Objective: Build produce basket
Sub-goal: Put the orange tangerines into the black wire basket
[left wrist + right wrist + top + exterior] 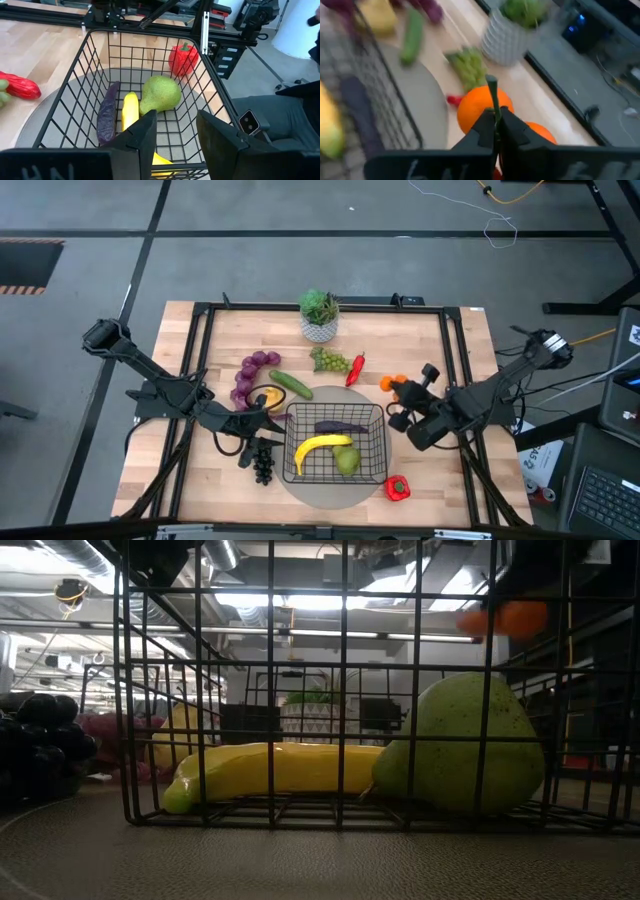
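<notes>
Basket point(335, 442) sits on a grey round mat at the table's front centre and contains a yellow banana point(320, 448), a green pear point(346, 461) and a dark eggplant point(340, 426). Left gripper point(270, 423) rests at the basket's left rim with its fingers spread and nothing between them; black grapes point(263, 464) lie just beside it. Right gripper point(400, 402) hangs right of the basket, fingers clenched on the green stem of the orange point(482, 107), which shows raised in the low view.
</notes>
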